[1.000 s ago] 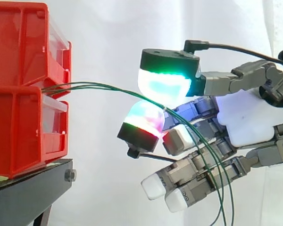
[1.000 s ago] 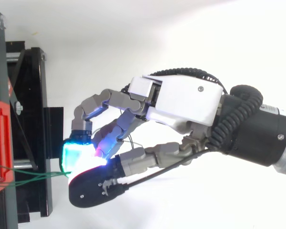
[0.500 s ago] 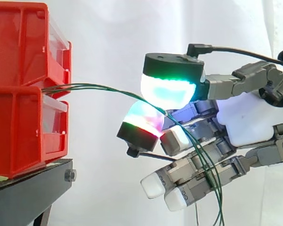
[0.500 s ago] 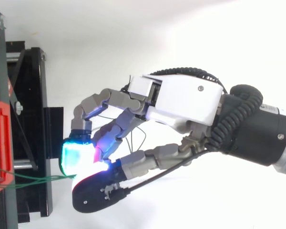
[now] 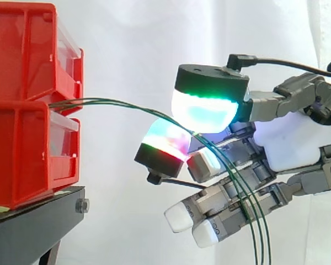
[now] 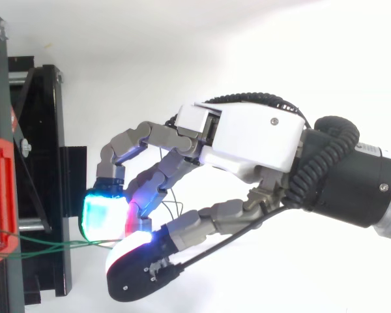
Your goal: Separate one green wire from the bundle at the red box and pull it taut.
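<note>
Thin green wires (image 5: 110, 101) leave the gap between the two stacked red bins (image 5: 27, 149) and arc to the right. They run between the thumb's green-cyan pad (image 5: 204, 110) and a finger's magenta-red pad (image 5: 168, 138), then hang down across the lower fingers as three strands. My hand (image 5: 292, 138) is curled, and the two glowing pads close on the wires. In the top view the wires (image 6: 52, 245) run from the red bin (image 6: 0, 195) to the same two pads of the hand (image 6: 254, 140). The wires sag and are not taut.
The bins stand on a black stand (image 5: 33, 221) at the left, which the top view shows as a black frame (image 6: 45, 163). A white curtain hangs behind. There is open space between the bins and the hand.
The thumb pad has slid right and slightly down over the finger pad, towards the side camera. The hanging strands have shifted and spread a little. The bins have not moved.
</note>
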